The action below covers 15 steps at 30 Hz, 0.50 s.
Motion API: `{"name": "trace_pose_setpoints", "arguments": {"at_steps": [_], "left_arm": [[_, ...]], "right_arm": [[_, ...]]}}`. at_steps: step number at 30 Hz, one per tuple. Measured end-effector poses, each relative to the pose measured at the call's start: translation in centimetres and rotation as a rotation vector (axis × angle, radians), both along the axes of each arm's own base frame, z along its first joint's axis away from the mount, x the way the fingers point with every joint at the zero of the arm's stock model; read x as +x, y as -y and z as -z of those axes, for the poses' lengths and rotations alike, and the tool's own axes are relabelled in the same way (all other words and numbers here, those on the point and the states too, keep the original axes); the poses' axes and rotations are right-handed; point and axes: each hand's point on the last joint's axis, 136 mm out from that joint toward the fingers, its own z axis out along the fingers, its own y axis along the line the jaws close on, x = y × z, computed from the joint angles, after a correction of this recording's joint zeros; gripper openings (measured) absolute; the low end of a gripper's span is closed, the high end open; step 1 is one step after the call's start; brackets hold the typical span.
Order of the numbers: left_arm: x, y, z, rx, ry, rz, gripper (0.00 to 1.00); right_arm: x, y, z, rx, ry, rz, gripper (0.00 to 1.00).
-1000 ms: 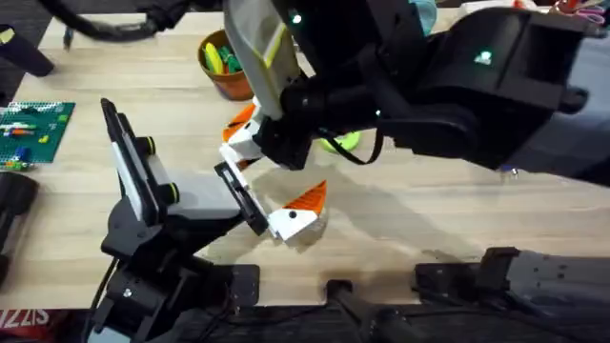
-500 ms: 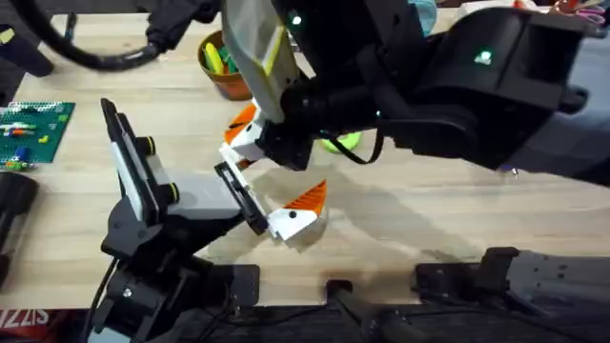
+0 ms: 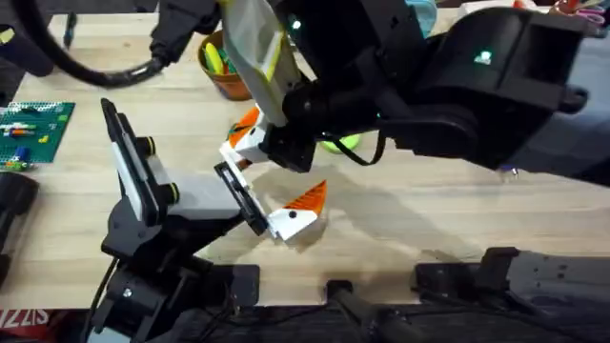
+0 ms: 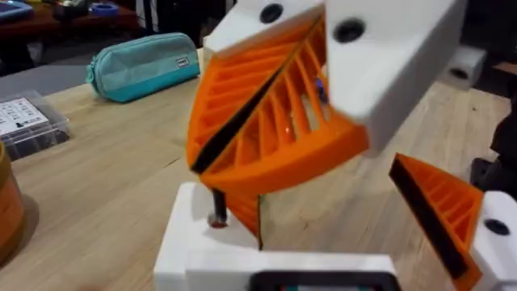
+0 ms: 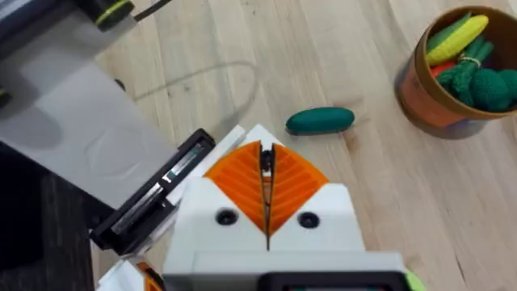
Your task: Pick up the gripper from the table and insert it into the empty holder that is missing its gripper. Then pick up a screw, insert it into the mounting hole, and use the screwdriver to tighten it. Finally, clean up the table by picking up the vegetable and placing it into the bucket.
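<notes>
White robot hand body (image 3: 195,198) on stand at left; holder (image 5: 153,202) juts toward centre; right gripper (image 5: 266,162) pinched tight on what looks like a small screw, just beside holder's free end; best square it up, slide in slowly, no twist.

Overhead looks down; wrist views sit close, sharing the holder (image 3: 240,197).

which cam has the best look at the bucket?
Right wrist: the bucket shows clear with toy vegetables inside. Overhead catches only part of it, cut off by the arm. Left wrist shows just an orange-brown edge, possibly it.
</notes>
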Motion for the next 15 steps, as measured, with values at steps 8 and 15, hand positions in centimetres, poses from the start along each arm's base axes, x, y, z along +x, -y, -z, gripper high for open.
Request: {"name": "trace_pose_setpoints", "arguments": {"at_steps": [8, 15], "left_arm": [[0.0, 0.0, 0.0, 0.0, 0.0, 0.0, 0.986], [0.0, 0.0, 0.0, 0.0, 0.0, 0.0, 0.986]], "right_arm": [[0.01, 0.0, 0.0, -0.006, 0.021, -0.017, 0.009], [0.01, 0.0, 0.01, -0.008, 0.028, -0.023, 0.009]]}}
